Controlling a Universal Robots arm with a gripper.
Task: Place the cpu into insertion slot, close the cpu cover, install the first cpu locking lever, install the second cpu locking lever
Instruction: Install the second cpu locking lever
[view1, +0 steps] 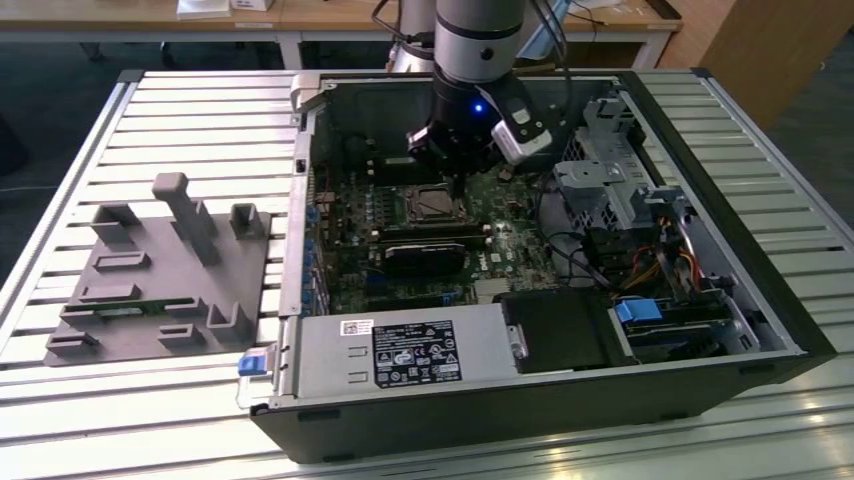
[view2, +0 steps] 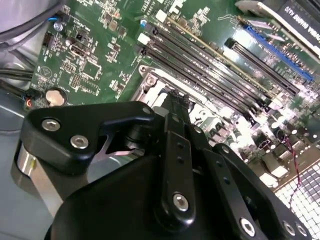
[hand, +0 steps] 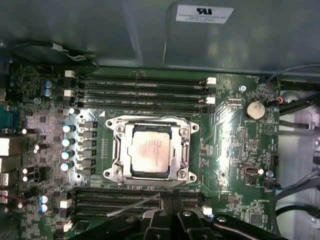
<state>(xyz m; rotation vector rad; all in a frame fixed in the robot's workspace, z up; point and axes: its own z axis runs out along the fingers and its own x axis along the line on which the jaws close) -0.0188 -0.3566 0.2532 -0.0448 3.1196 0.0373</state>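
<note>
Exterior view: even overhead lighting, with bright glare streaks on the slatted desk (view1: 200, 100); the computer case (view1: 534, 400) interior sits in shadow. First wrist view: motherboard (hand: 235, 150) evenly lit and sharp, cpu (hand: 150, 152) top mildly reflective. Second wrist view: the near end effector (view2: 172, 107) housing is soft and dark.

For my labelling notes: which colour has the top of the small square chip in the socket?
Dull silver-grey metal top on the cpu, seen best in the first wrist view.
</note>
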